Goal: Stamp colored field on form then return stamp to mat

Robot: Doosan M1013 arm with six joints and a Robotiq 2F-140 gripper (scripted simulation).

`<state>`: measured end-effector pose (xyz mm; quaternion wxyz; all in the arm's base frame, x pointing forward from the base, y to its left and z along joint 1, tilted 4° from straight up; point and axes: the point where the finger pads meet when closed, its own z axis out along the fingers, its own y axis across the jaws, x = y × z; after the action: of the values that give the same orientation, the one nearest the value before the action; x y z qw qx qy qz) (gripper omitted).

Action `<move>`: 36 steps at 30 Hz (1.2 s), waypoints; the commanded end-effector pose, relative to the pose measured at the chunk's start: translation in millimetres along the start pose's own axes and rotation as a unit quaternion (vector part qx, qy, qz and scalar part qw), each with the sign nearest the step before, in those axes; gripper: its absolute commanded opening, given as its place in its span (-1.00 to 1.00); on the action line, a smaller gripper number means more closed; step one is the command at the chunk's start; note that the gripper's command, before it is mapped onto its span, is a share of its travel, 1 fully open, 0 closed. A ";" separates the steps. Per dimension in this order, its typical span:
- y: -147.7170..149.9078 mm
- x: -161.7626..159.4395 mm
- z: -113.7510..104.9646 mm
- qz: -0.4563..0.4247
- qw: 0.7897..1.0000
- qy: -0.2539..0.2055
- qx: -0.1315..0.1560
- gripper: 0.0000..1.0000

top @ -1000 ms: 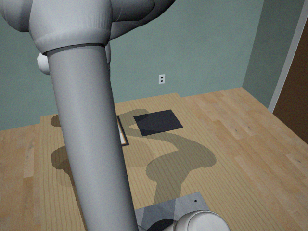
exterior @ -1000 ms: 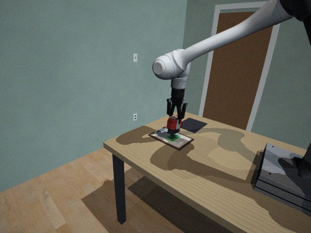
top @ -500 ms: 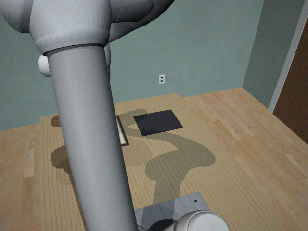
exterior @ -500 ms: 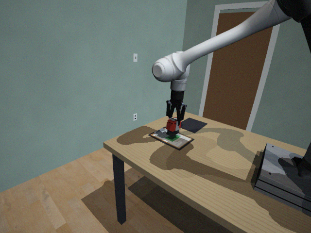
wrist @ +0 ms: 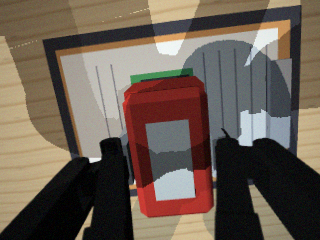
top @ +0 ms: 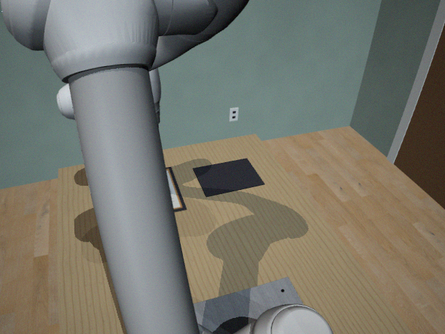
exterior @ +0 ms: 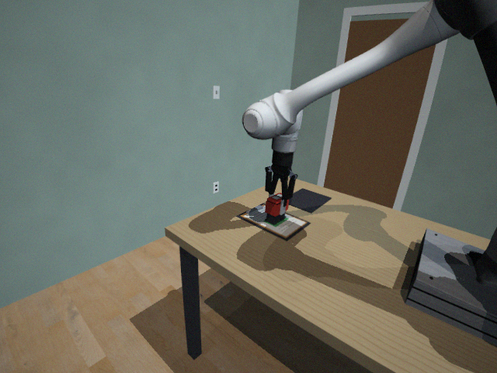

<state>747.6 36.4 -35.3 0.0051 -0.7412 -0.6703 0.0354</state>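
The red stamp [wrist: 168, 150] with a grey panel on top stands upright on the form [wrist: 175, 95], over the green field [wrist: 161, 77], of which only a thin strip shows beyond it. My gripper [wrist: 169, 127] is shut on the stamp, with one black finger on each side. In the exterior view the stamp [exterior: 276, 207] rests with its dark base on the form [exterior: 276, 224], and the gripper [exterior: 279, 188] comes straight down on it. The dark mat [exterior: 309, 200] lies bare beyond the form; it also shows in the top view [top: 227, 177], where the arm hides the stamp.
The arm's grey base plate [exterior: 453, 277] sits at the table's near right. The form lies close to the table's left edge [exterior: 208, 217]. My arm's big link [top: 129, 201] blocks most of the top view.
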 end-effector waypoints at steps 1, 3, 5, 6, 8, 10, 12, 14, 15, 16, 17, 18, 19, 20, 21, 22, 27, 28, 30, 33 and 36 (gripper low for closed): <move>-0.6 -2.1 4.0 -0.003 1.000 -0.001 0.000 -0.60; -0.6 -2.1 4.0 -0.003 1.000 -0.001 0.000 -0.60; -0.6 -2.1 4.0 -0.003 1.000 -0.001 0.000 -0.60; -0.6 -2.1 4.0 -0.003 1.000 -0.001 0.000 -0.60; -0.6 -2.1 4.0 -0.003 1.000 -0.001 0.000 -0.60; -0.6 -2.1 4.0 -0.003 1.000 -0.001 0.000 -0.60; -0.8 -2.2 4.2 -0.003 1.000 -0.001 0.000 -0.60; -1.9 -2.4 5.0 -0.003 1.000 -0.001 0.000 -0.60; -2.5 -2.5 5.5 -0.003 1.000 -0.001 0.000 -0.60; -3.1 -2.6 5.9 -0.003 1.000 -0.001 0.000 -0.60; -3.5 -2.7 6.3 -0.003 1.000 -0.001 0.000 -0.60; -3.7 -2.7 6.4 -0.003 1.000 -0.001 0.000 -0.60; -3.7 -2.7 6.4 -0.003 1.000 -0.001 0.000 -0.60; -3.7 -2.7 6.4 -0.003 1.000 -0.001 0.000 -0.60; -3.8 -2.7 6.4 -0.003 1.000 -0.001 0.000 -0.60; -3.8 -2.7 6.4 -0.003 1.000 -0.001 0.000 -0.60; -3.8 -2.7 6.4 -0.003 1.000 -0.001 0.000 -0.60; -3.8 -2.7 6.5 -0.003 1.000 -0.001 0.000 -0.60; -3.8 -2.7 8.1 -0.003 1.000 -0.001 0.000 -0.60; -3.8 -2.7 15.1 -0.003 1.000 -0.001 0.000 -0.60; -3.8 -2.8 21.2 -0.003 1.000 -0.001 0.000 -0.60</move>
<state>744.3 35.7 -48.5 0.0047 -0.7410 -0.6706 0.0348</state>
